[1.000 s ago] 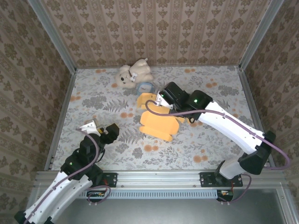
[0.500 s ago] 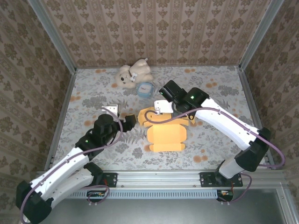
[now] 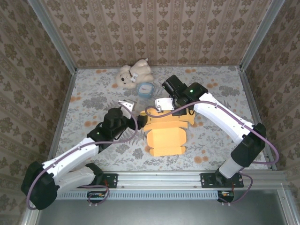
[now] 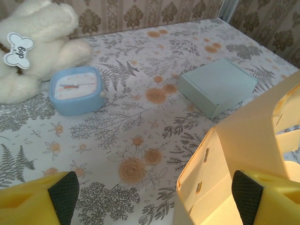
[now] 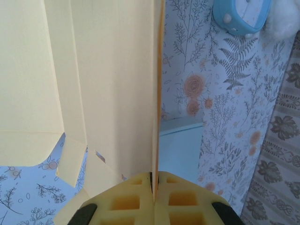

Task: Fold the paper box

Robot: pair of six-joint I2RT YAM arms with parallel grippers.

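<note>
Floral tablecloth carried one orange paper box at its centre, one plush bear and one blue clock toward 11 o'clock, and one teal box nearby. Bent in from 4 o'clock, the right gripper pinched the box's raised flap tight; stretched in from 8 o'clock, the left gripper gaped wide at that flap's edge, gripping nothing.

Left arm: runs from near-left base diagonally up-right, forearm stretched low. Left pincer at tip, jaws spread wide; black pads far apart in wrist view. Right arm: arcs from near-right base up and leftward, wrist angled down. Right pincer: jaws pressed together, pinching thin upright panel of paper box.
</note>
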